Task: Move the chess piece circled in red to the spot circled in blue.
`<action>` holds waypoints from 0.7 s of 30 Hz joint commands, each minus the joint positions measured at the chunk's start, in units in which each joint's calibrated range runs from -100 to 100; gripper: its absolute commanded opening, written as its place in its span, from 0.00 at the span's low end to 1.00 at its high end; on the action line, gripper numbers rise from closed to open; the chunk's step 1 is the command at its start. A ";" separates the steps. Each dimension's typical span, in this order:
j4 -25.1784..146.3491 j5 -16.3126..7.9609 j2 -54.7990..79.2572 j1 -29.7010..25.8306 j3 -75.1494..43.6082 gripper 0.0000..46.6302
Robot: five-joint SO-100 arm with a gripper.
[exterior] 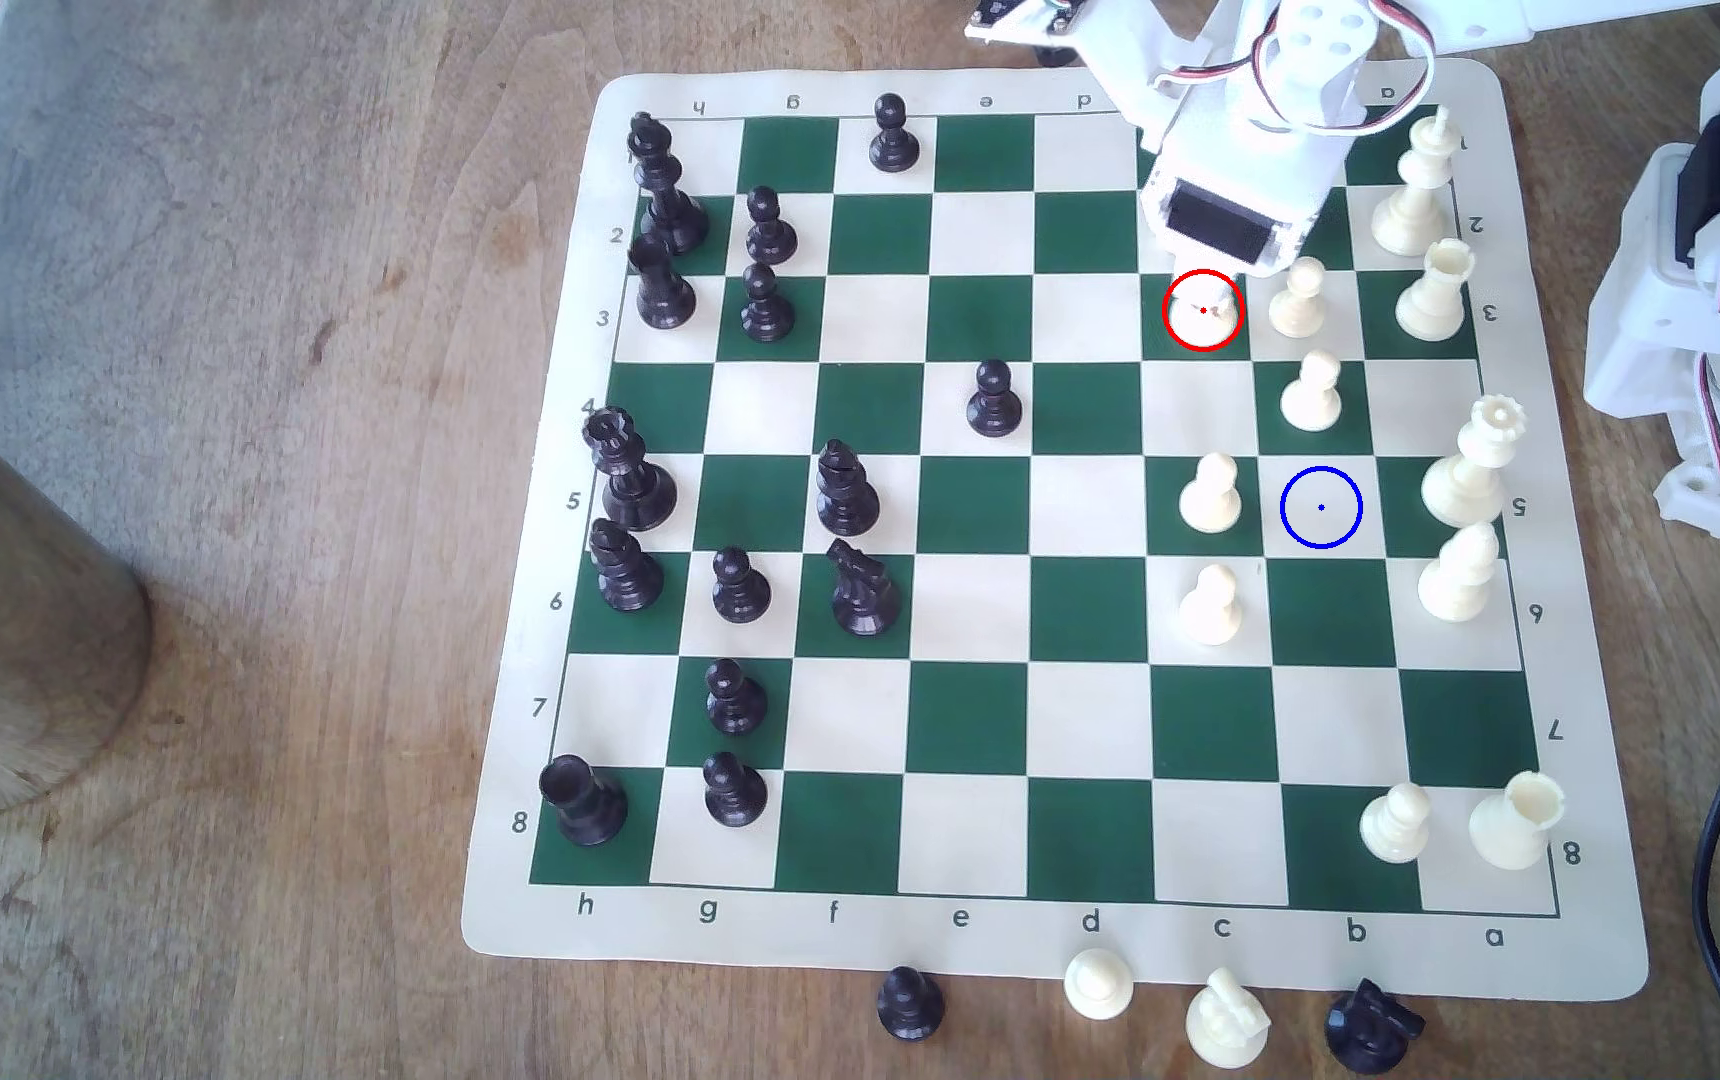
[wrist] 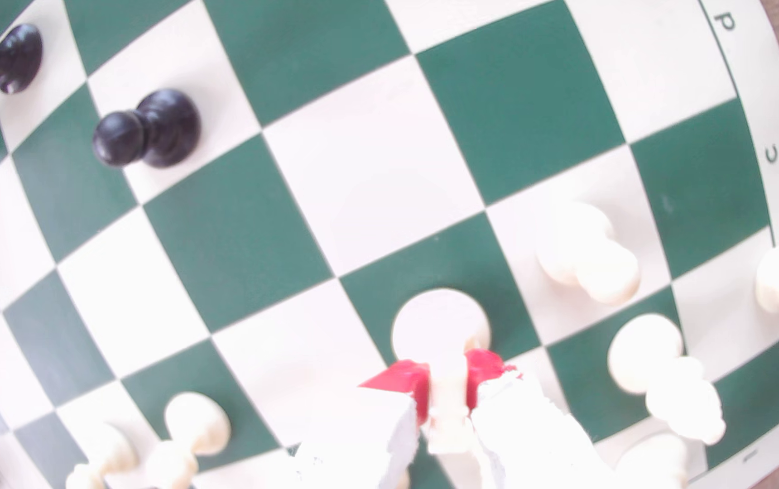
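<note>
- The cream-white plastic knight with the round base [exterior: 1203, 320] stands on a green square ringed in red, in the third row of the green-and-cream roll-up chess mat [exterior: 1043, 940], near the mat's far right corner in the exterior view.
- The white 3D-printed gripper with red pads [wrist: 446, 381] sits directly above that knight; in the wrist view its two red-tipped fingers [wrist: 401, 378] press against either side of the knight's upper part, so the hand is clamped on the piece.
- The knight's round base [wrist: 441, 324] appears to rest on its green square (whether it is lifted at all I cannot tell).
- The cream board square marked by a thin blue ring and blue centre dot [exterior: 1320, 507] lies two rows nearer the mat's front edge and one column toward its right edge in the exterior view, with nothing standing on it.
- A cream round-headed pawn [exterior: 1210, 496] stands on the green square just beside the ringed spot, on the exterior view's left.
- Another cream pawn [exterior: 1311, 393] stands on the green square just behind the spot, toward the far edge.
- A tall cream queen with a crowned top [exterior: 1474, 467] stands near the mat's right edge, beside the spot.
- Black pieces crowd the mat's left edge; a lone black pawn [exterior: 993, 400] stands near the middle.
- The mat lies on a worn wooden table [exterior: 212, 519].
</note>
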 commanded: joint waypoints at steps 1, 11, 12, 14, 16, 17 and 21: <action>6.10 0.05 -7.80 0.79 -6.60 0.00; 25.68 -1.47 -20.03 -2.58 -20.02 0.00; 27.07 -1.76 -21.04 -3.59 -19.66 0.00; 30.43 -2.98 -23.34 -7.19 -19.38 0.00; 31.66 -4.05 -25.03 -10.55 -18.48 0.00; 32.07 -4.59 -25.88 -12.59 -17.66 0.00; 30.43 -6.30 -28.85 -19.78 -11.31 0.00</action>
